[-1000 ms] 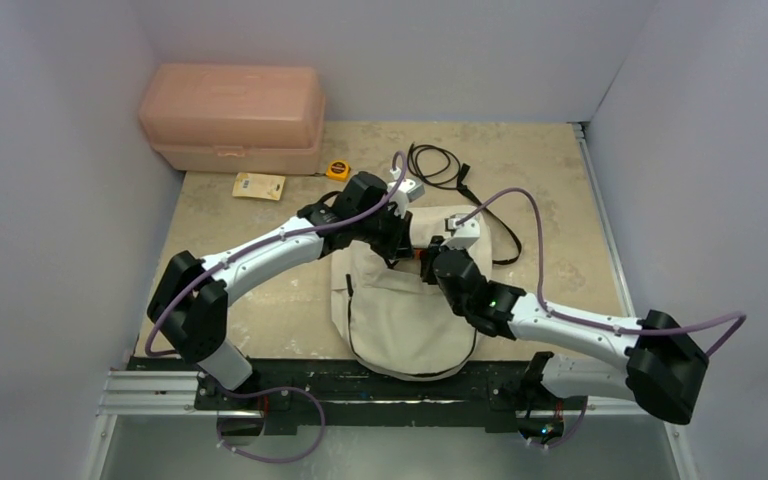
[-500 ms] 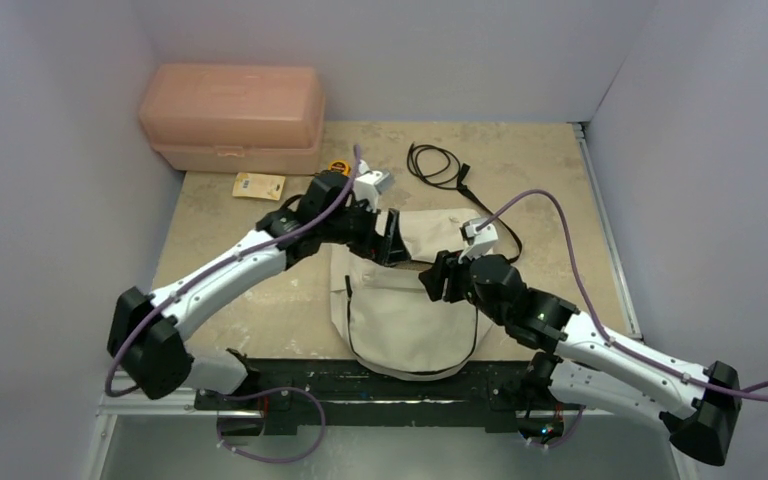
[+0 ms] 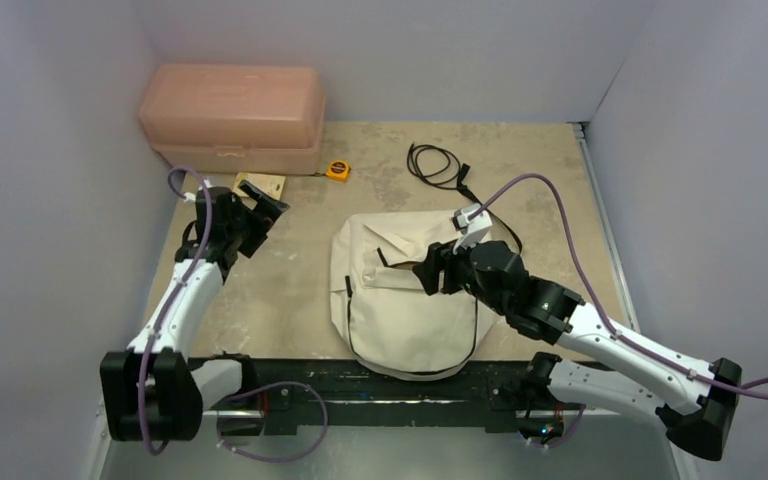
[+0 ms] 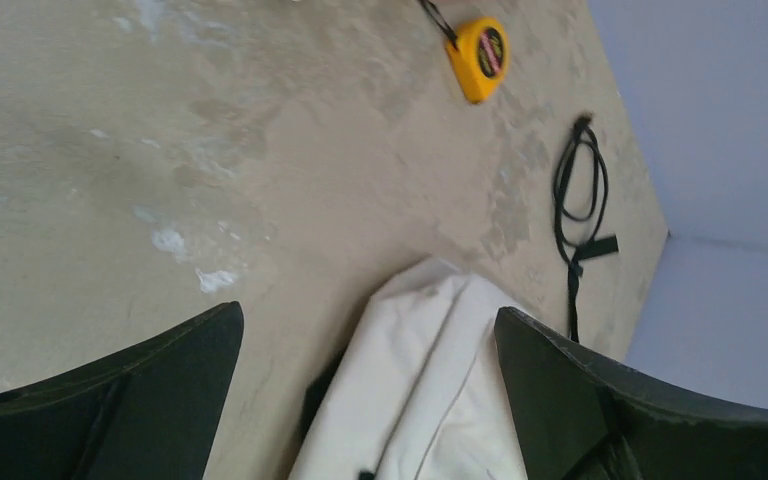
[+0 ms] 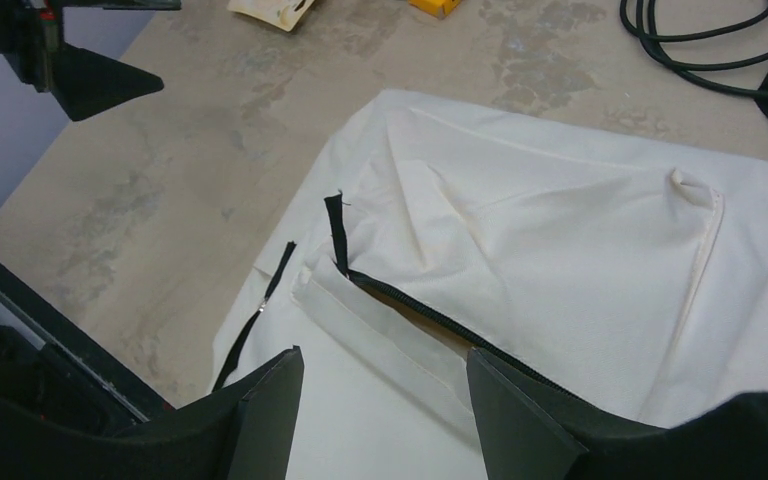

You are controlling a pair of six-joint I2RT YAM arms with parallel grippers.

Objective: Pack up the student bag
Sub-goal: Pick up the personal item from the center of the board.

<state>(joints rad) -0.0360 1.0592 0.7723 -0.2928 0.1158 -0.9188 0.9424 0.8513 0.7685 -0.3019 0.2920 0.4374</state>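
Right pincer camera shows student bag unzipped.

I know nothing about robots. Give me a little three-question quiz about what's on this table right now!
1. True or false: the left pincer grips the student bag.
2. Which lies nearest the pink box? A) tape measure B) black cable C) student bag
3. Which pincer is above the student bag?
Key: 1 false, it is open and well away from the bag; 2 A; 3 the right pincer.
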